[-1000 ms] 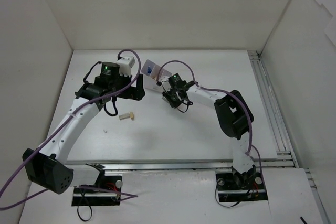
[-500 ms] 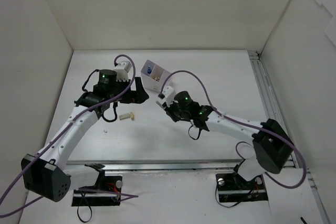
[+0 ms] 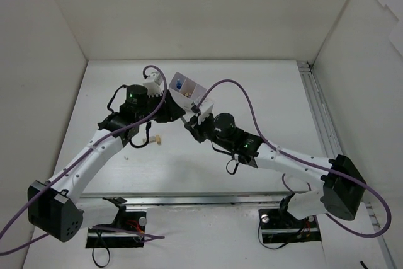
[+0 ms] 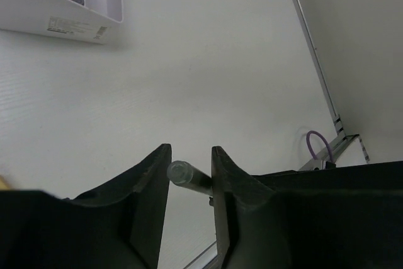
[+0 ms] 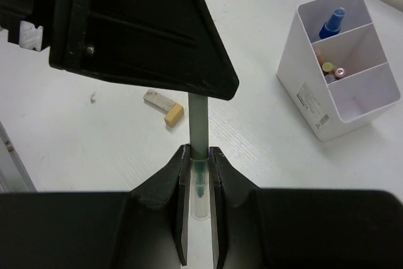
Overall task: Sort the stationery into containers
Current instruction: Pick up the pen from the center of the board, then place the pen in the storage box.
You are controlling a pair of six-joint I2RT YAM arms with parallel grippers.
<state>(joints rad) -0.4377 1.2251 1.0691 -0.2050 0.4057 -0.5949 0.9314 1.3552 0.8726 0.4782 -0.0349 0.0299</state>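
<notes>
A grey pen (image 5: 199, 124) with a clear cap stands between both grippers. My right gripper (image 5: 199, 150) is shut on its capped end. My left gripper (image 4: 189, 152) has its jaws closed in on the pen's other end (image 4: 182, 173), which lies slanted across the gap and touches both fingers. In the top view the two grippers meet just below the container (image 3: 189, 91). This white three-part container (image 5: 315, 102) holds a blue-labelled tube (image 5: 332, 23) in one end compartment and yellow-green and pink sticks (image 5: 330, 69) in the middle one. A tan eraser (image 5: 165, 108) lies on the table.
White walls enclose the table on three sides. A metal rail (image 3: 321, 124) runs along the right edge. Purple cables (image 3: 227, 86) arch above both arms. The eraser (image 3: 157, 138) lies partly under the left arm in the top view.
The right arm rose and swung left with the pen. The left gripper moved right to meet it, and its jaws went from wide open to closed on the pen's free end.
</notes>
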